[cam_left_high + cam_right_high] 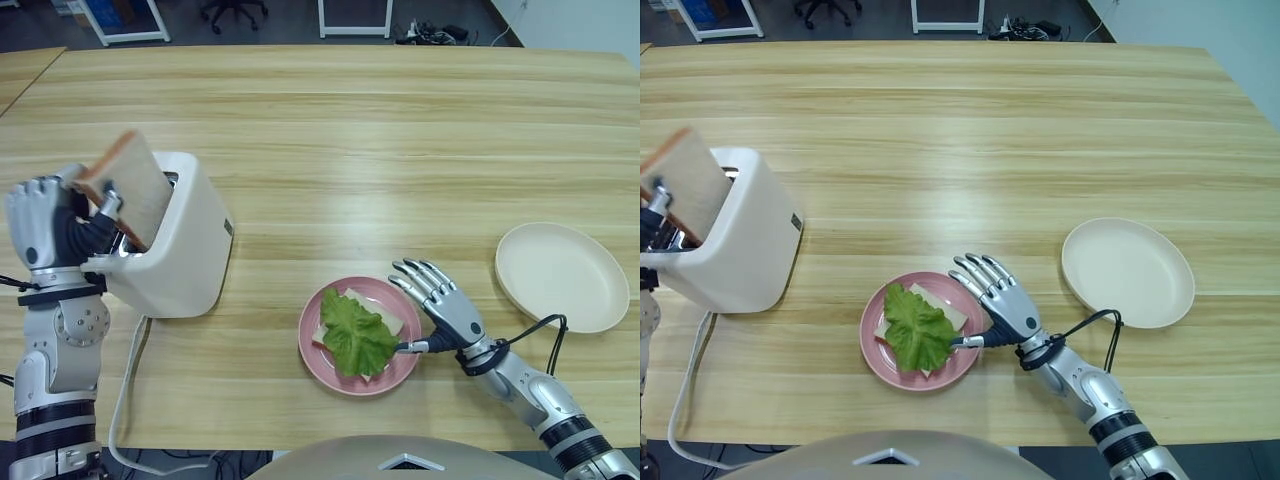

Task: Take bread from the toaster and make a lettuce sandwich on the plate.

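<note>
- Nearest, the pink plate (pixel 402 368) sits close to the table's front edge; it serves as the landmark for everything below.
- On the pink plate: lower slice (pixel 392 318) lying flat, lettuce leaf (pixel 355 335) spread over it. The leaf's long axis runs from the plate's far-left to its near-right.
- Right hand (pixel 448 305) just right of the pink plate, palm down, fingers straight and fanned apart, holding nothing. Thumb tip is at the plate's rim; contact cannot be told.
- Cream plate (pixel 560 275) well right of the pink plate and a little farther back, nothing on it.
- Toaster (pixel 185 250) well left of the pink plate, slots up. Its cord (pixel 125 390) trails toward the near edge.
- Left hand (pixel 45 215) on the toaster's side away from the pink plate, fingers pinching the second slice (pixel 135 185), thumb on its broad face.
- Second slice: lower end at the slot, not clear of it. Long axis rises from the slot and leans away from the pink plate, crust end pointing up and left, broad face turned toward the plate.
- Step, as judged: drawing the top slice from the toaster; base and lettuce look done.
- Next move likely calls for lifting clear, carrying the slice right to the pink plate, turning it from on-edge to flat, and laying it square over the leaf. The right hand lies close and may need to give room.
</note>
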Robot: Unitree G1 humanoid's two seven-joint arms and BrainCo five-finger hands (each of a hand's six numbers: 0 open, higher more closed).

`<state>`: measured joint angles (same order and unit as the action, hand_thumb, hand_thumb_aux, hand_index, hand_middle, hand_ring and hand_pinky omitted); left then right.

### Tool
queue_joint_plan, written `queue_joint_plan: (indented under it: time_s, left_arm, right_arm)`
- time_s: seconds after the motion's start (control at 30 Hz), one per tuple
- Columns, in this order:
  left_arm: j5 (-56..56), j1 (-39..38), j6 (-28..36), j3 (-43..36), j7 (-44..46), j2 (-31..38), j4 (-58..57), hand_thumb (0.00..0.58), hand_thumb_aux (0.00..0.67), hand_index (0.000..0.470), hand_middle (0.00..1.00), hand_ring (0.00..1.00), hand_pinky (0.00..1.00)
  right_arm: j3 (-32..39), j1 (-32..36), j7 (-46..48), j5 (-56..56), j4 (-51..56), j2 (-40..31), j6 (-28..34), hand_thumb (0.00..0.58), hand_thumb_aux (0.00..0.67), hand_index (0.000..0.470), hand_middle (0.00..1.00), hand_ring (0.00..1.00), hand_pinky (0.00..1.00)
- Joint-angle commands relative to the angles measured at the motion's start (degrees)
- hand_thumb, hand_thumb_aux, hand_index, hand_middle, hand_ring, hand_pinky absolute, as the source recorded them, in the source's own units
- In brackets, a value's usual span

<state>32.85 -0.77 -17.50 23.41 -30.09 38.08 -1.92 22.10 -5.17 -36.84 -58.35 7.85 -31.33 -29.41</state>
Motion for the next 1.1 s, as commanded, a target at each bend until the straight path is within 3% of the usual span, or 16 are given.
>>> queue_joint_plan:
  time_s: [0.03,0.1,0.2,0.4,0.67,0.9,1.1]
  left_arm:
    - [-3.9,3.1,-4.7,-0.3,-3.3,-5.0,6.0,0.58,0.67,0.47,1.0,1.0,1.0]
    - [-9.9,2.7,-7.3,-3.7,1.5,-7.2,9.8,0.58,0.67,0.47,1.0,1.0,1.0]
    - [-25.5,0.2,-8.9,-12.4,15.8,-8.1,15.8,0.58,0.67,0.47,1.0,1.0,1.0]
    - [-42.0,-5.2,-6.6,-28.2,40.3,-7.7,18.5,0.58,0.67,0.47,1.0,1.0,1.0]
    - [-42.5,-8.3,-1.4,-38.2,51.0,-13.4,15.5,0.58,0.67,0.47,1.0,1.0,1.0]
    - [-40.9,-4.4,0.6,-40.1,57.1,-15.2,9.6,0.58,0.67,0.47,1.0,1.0,1.0]
    - [-36.5,-1.7,-2.2,-38.9,58.4,-15.2,2.6,0.58,0.67,0.47,1.0,1.0,1.0]
  right_arm:
    - [-1.8,-0.5,-2.0,1.1,-1.5,0.0,0.4,0.0,0.0,0.0,0.0,0.0,0.0]
    - [-2.1,-0.9,-2.4,1.5,-2.1,-0.8,-0.7,0.0,0.0,0.0,0.0,0.0,0.0]
    - [-2.9,-1.9,-3.0,2.7,-3.7,-1.7,-2.8,0.0,0.0,0.0,0.0,0.0,0.0]
    - [-6.9,-4.1,-4.7,7.8,-8.6,-2.1,-7.6,0.0,0.0,0.0,0.0,0.0,0.0]
    - [-7.6,-6.8,0.0,9.7,-12.2,-3.0,-14.1,0.0,0.0,0.0,0.0,0.0,0.0]
    - [-7.3,-6.9,2.8,8.7,-11.9,-2.1,-16.3,0.0,0.0,0.0,0.0,0.0,0.0]
    - [-7.2,-7.2,4.3,8.0,-12.3,-1.5,-17.4,0.0,0.0,0.0,0.0,0.0,0.0]
